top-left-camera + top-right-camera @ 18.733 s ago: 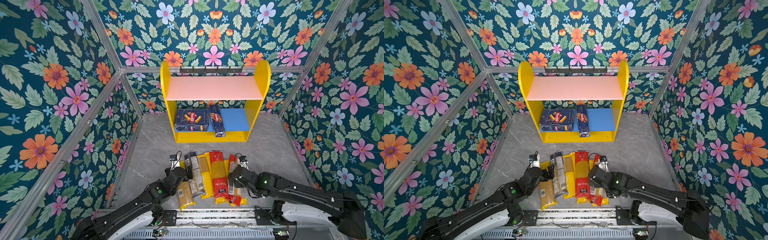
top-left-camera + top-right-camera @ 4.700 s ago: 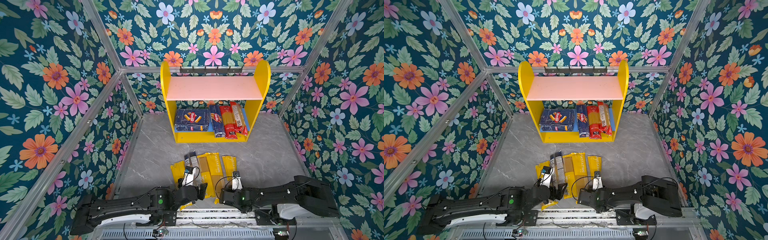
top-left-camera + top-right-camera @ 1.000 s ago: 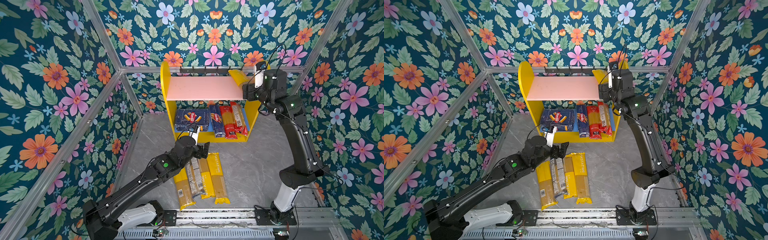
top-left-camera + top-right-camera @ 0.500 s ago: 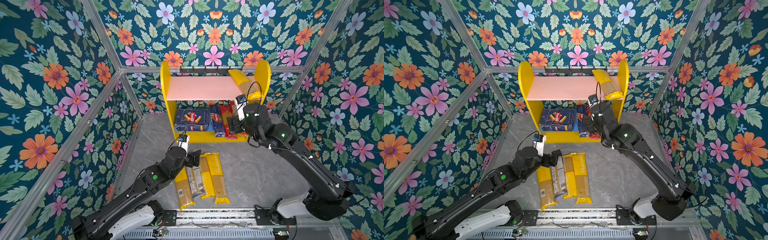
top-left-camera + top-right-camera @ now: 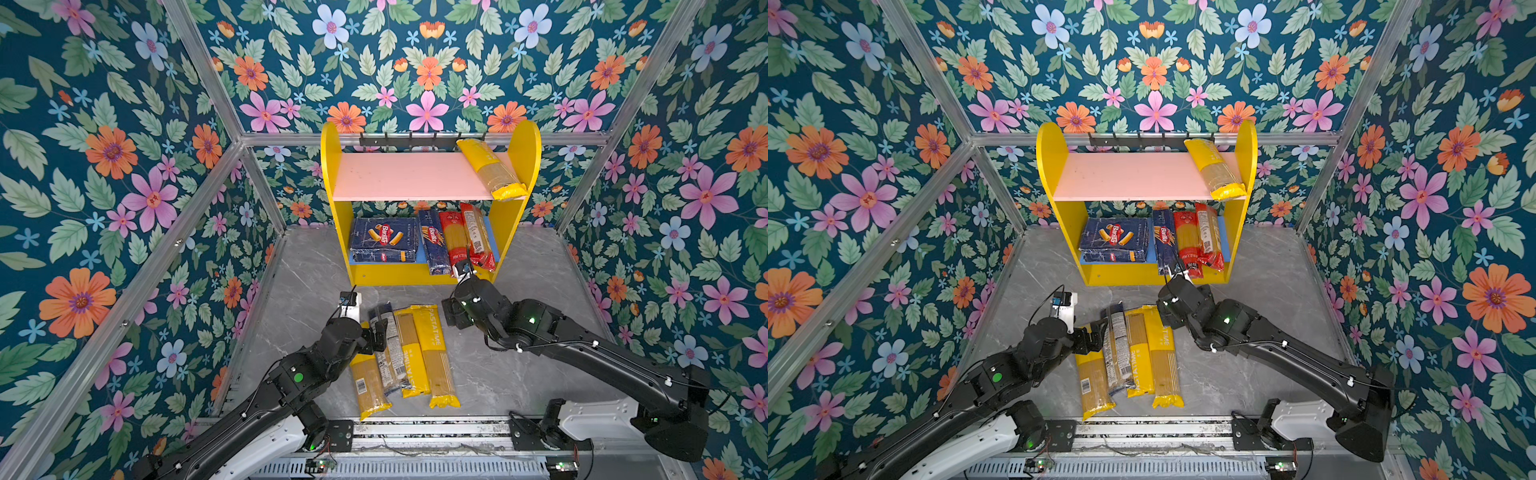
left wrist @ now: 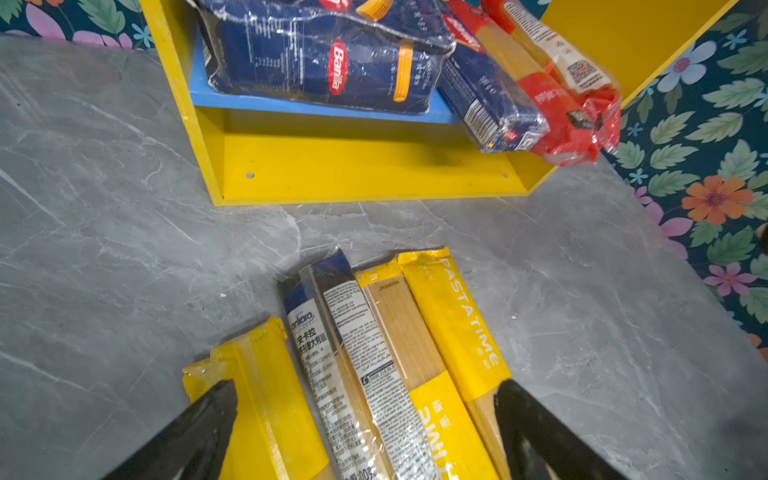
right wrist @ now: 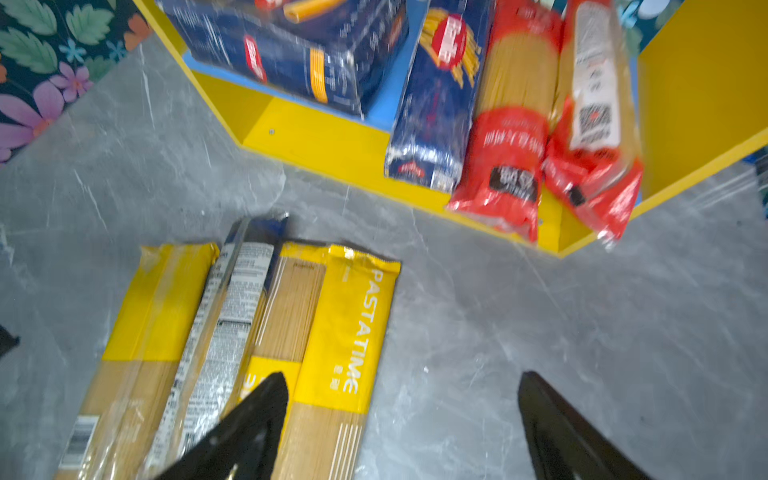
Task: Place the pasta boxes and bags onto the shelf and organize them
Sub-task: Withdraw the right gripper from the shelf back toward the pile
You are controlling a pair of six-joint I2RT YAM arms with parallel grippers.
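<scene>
The shelf (image 5: 332, 174) stands at the back in both top views. A yellow bag (image 5: 490, 168) lies at the right end of its pink upper board (image 5: 407, 176). Its blue lower board carries the wide pasta box (image 5: 384, 241), the narrow pasta box (image 5: 434, 245) and two red bags (image 5: 465, 239). On the floor lie three yellow bags and a navy bag (image 5: 388, 353) side by side, the PASTATIME bag (image 5: 432, 353) rightmost. My left gripper (image 6: 365, 415) is open and hovers well above these bags. My right gripper (image 7: 401, 386) is open above the PASTATIME bag's (image 7: 353, 328) edge, empty.
Flowered walls (image 5: 124, 187) with aluminium posts close in the grey marble floor (image 5: 519, 374) on three sides. A metal rail (image 5: 415, 432) runs along the front edge, in front of the bags' near ends. A black hook rail (image 5: 415, 139) is on the frame behind the shelf.
My right arm has come down from the upper board, leaving the yellow bag there, and now hovers high up by the floor bags. My left gripper drew back and lowered over those bags.
</scene>
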